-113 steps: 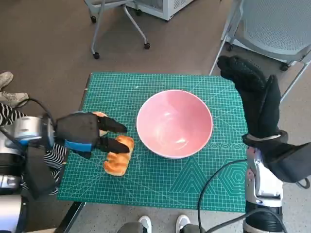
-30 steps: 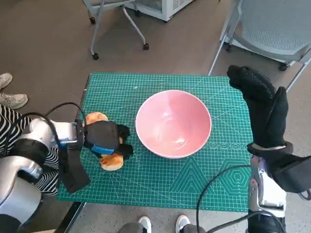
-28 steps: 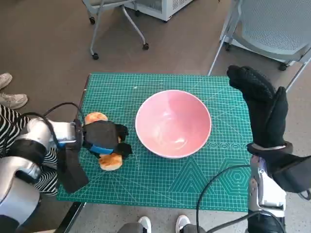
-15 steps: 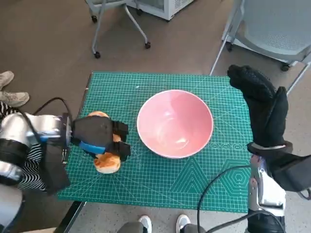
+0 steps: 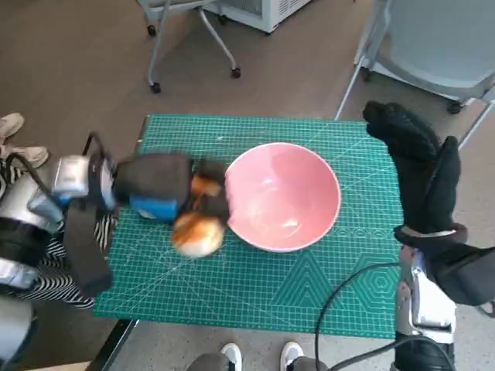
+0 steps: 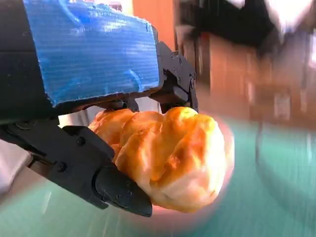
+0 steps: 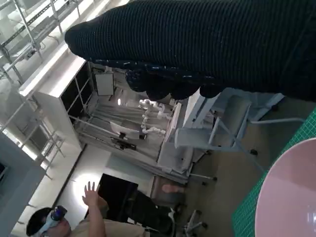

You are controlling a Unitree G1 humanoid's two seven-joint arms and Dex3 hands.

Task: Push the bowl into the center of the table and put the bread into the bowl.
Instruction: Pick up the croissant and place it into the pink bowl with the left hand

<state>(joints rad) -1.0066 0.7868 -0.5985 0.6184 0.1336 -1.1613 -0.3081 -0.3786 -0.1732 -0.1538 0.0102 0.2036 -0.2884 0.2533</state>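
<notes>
**Currently: bread in the left hand beside the bowl**

Item 1, table (image 5: 255, 309): small, covered by a green cutting mat with a printed grid; it carries the bowl and a second bread roll, hidden under the left hand.

Item 2, bowl (image 5: 283, 196): pink, upright, standing on the mat roughly midway between the left and right edges of the table, a little nearer the far edge than the near one. A slice of its rim also shows in the right wrist view (image 7: 291, 197).

Item 3, bread (image 5: 199, 229): a golden, lumpy roll, off the mat and in the air, just beside the bowl's left rim and touching or nearly touching it; the head view is blurred there, so contact cannot be settled. The left wrist view shows it sharply (image 6: 173, 153), glossy brown on top and paler beneath.

Item 4, left hand (image 5: 166, 193): black with blue tape on its back, over the left half of the table. It grips the bread, black fingers (image 6: 113, 185) pressed against the roll on both sides.

Item 5, right hand (image 5: 418, 170): in a black knitted glove, raised upright above the table's right edge, fingers extended, holding nothing and well apart from the bowl.

Item 6, surroundings: a grey chair (image 5: 441, 39) beyond the far right corner; a person's shoe (image 5: 9, 124) on the floor off the left edge; a person with a raised hand (image 7: 91, 195) in the right wrist view.
</notes>
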